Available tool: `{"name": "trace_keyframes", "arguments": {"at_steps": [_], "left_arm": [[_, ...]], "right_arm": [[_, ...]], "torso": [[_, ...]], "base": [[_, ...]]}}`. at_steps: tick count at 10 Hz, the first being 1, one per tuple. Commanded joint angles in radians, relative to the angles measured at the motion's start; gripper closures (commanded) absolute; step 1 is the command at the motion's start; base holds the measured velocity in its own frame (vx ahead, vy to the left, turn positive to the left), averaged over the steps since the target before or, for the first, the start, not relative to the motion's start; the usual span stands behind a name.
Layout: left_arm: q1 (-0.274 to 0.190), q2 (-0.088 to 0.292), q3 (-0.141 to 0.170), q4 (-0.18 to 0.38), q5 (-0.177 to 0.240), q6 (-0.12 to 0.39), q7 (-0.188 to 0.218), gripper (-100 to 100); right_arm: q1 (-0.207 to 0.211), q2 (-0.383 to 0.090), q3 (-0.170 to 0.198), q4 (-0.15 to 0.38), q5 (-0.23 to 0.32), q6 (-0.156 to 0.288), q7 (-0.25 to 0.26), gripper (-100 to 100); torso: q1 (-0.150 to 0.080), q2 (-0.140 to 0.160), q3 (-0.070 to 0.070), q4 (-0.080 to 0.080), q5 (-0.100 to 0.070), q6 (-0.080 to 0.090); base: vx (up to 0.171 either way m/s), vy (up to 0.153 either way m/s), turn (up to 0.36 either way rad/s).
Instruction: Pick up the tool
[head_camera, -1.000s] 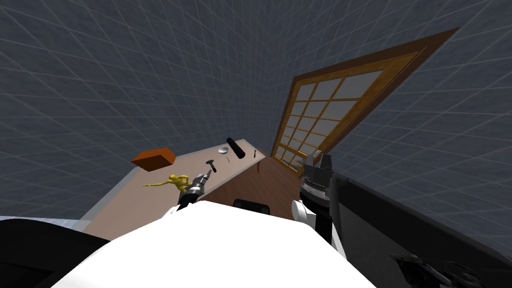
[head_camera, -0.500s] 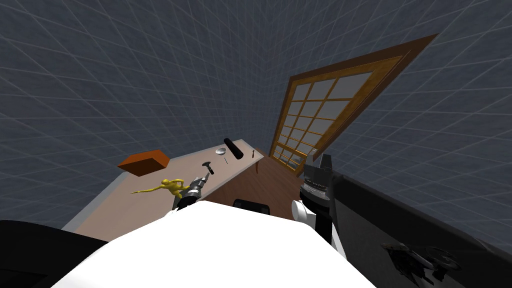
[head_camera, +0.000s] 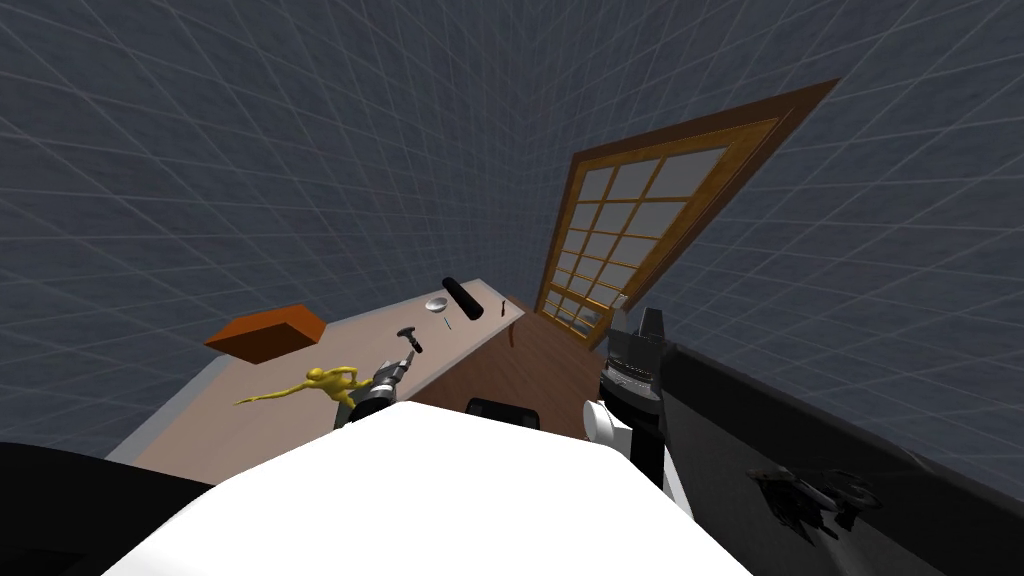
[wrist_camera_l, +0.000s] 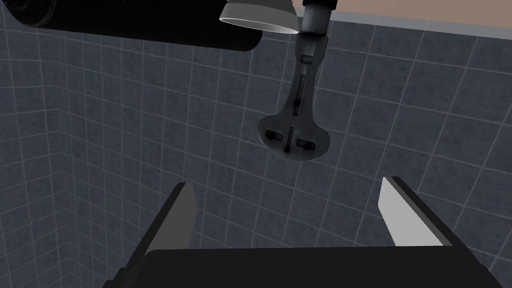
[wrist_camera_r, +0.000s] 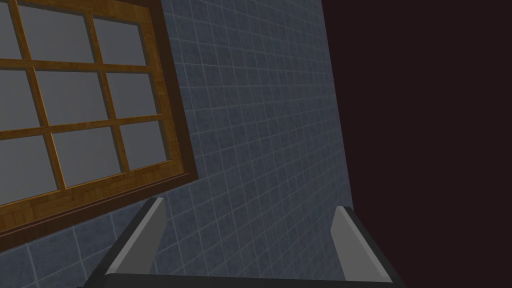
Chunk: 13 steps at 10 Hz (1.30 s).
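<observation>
The tool is a small dark piece with a thin handle and a flared head, lying on the tan table. In the left wrist view the tool lies just ahead of my left gripper, its flared head towards the open fingers and apart from them. From the head, my left gripper hovers over the table's near edge, just short of the tool. My right gripper is raised at my right side, open and holding nothing.
Beyond the tool stand a small grey bowl and a black cylinder. A yellow figure and an orange box lie left of my left gripper. A black counter runs along my right, with a dark object on it.
The whole head view has shifted, so I have turned; the table's things sit further left. My left gripper stays just short of the tool. The right arm has not moved.
</observation>
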Motion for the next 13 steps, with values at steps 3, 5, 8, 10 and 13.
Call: {"name": "trace_keyframes", "arguments": {"at_steps": [3,5,8,10,13], "left_arm": [[-0.026,0.005,0.035,0.093,0.010,-0.017,-0.060,-100],[-0.042,0.009,0.057,0.134,0.017,-0.026,-0.097,-100],[-0.076,0.018,0.100,0.225,0.034,-0.044,-0.163,-100],[-0.093,0.022,0.120,0.283,0.044,-0.053,-0.196,-100],[-0.126,0.031,0.156,0.360,0.064,-0.069,-0.253,-100]], "right_arm": [[0.000,0.000,0.000,0.000,0.000,0.000,0.000,0],[0.000,0.000,0.000,0.000,0.000,0.000,0.000,0],[0.000,0.000,0.000,0.000,0.000,0.000,0.000,0],[0.000,0.000,0.000,0.000,0.000,0.000,0.000,0],[0.000,0.000,0.000,0.000,0.000,0.000,0.000,0]], "torso": [[0.001,-0.001,0.000,0.000,0.000,0.000],[0.000,0.000,0.000,0.000,0.000,-0.001],[0.001,-0.001,-0.001,0.000,0.000,0.000],[0.002,-0.002,-0.001,0.000,0.000,-0.001],[0.001,-0.001,-0.001,0.000,0.000,0.000]], "base": [[0.024,0.019,-0.082],[0.014,0.008,-0.049],[0.031,0.027,-0.107],[0.037,0.031,-0.074],[0.029,0.037,-0.069]]}}
